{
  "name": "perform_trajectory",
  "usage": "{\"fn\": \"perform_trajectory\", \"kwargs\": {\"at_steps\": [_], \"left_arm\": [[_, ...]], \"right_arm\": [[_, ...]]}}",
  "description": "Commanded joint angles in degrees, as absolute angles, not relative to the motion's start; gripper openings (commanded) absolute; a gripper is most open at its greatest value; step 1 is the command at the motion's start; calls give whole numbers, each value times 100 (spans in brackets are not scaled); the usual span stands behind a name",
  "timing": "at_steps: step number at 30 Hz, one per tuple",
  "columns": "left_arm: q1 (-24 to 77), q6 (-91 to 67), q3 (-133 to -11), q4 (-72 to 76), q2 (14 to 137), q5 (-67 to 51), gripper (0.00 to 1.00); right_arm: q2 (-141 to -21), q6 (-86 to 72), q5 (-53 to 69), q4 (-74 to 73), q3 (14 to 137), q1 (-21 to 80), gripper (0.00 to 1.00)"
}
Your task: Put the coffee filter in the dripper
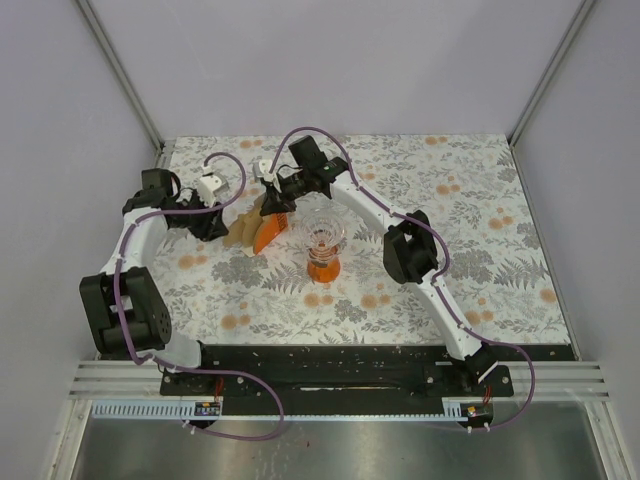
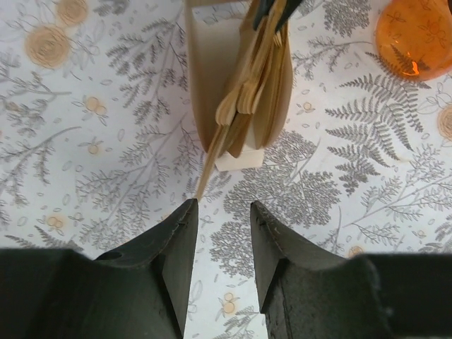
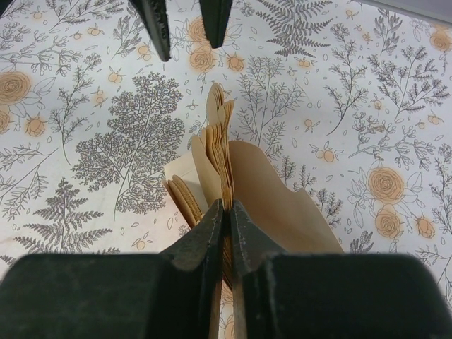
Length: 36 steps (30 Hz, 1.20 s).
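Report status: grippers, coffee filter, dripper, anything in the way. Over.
Left gripper open, empty, short of filter bundle. Right gripper clamped on bundle. Dripper upright, empty, mouth unobstructed.

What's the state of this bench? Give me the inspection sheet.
Surface: flowered cloth, flat.
Job's things: dripper upright, no filter in it; filter bundle beside it.
Clutter: nothing seen.
Grippers: right gripper shut on the bundle's sheets, how many unclear; left gripper open, empty, facing the bundle.
Cables: purple cables loop along both arms.
Surroundings: pale walls, metal frame.
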State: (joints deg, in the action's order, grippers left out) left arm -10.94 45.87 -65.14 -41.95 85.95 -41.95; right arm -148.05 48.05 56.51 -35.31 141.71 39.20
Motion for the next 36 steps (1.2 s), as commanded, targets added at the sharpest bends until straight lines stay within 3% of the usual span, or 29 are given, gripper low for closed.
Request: {"fn": "perform_trajectory", "kwargs": {"at_steps": [1, 4, 9, 20, 27, 33, 36], "left_arm": [[-1274, 5017, -6548, -3551, 8367, -4850, 40], [-1310, 6035, -6303, -3691, 8359, -5132, 43], [-1336, 5696, -6512, -3683, 8761, -4993, 43], [-1441, 5634, -6803, -3718, 9395, -5265, 24], [-1450, 5643, -6846, -3700, 9518, -5318, 22], [-1441, 5300, -6961, -3445, 9633, -5133, 10], [-1441, 5256, -6961, -3428, 9650, -5133, 9]], "right_arm": [[-14326, 4992, 5783, -3630, 14247, 3885, 0], [-14317, 5010, 5792, -3621, 14247, 3876, 0], [-14309, 5045, 5818, -3621, 14247, 3885, 0], [-14317, 5063, 5836, -3630, 14273, 3876, 0], [-14300, 5063, 5818, -3621, 14256, 3885, 0], [-14282, 5054, 5836, -3621, 14256, 3876, 0], [-14265, 5054, 5827, -3621, 14230, 3885, 0]]}}
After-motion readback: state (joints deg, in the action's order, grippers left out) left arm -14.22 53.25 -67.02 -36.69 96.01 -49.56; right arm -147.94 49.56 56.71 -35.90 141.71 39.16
